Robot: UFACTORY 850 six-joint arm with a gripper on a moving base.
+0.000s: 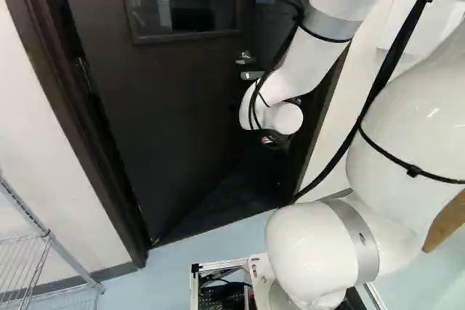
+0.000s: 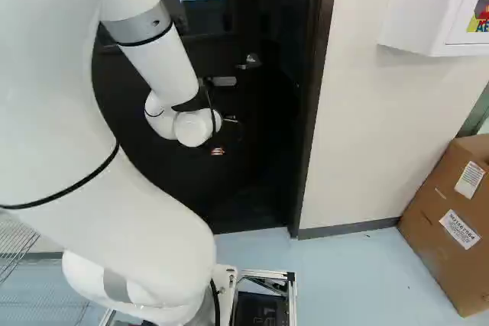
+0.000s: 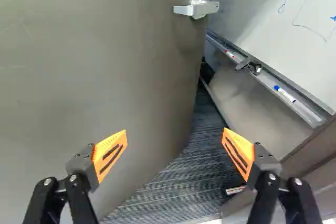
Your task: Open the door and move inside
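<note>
Passable over the carpet (image 3: 189,177), between the door (image 3: 94,87) and the frame (image 3: 315,148). Tighter farther in, between the door's free edge and the tray (image 3: 302,111). Blocked on one side by the door, with the handle (image 3: 202,8) jutting out near its free edge; hemmed in on the other by the frame and, past it, the tray, with a marker (image 3: 286,94) along its ledge.
</note>
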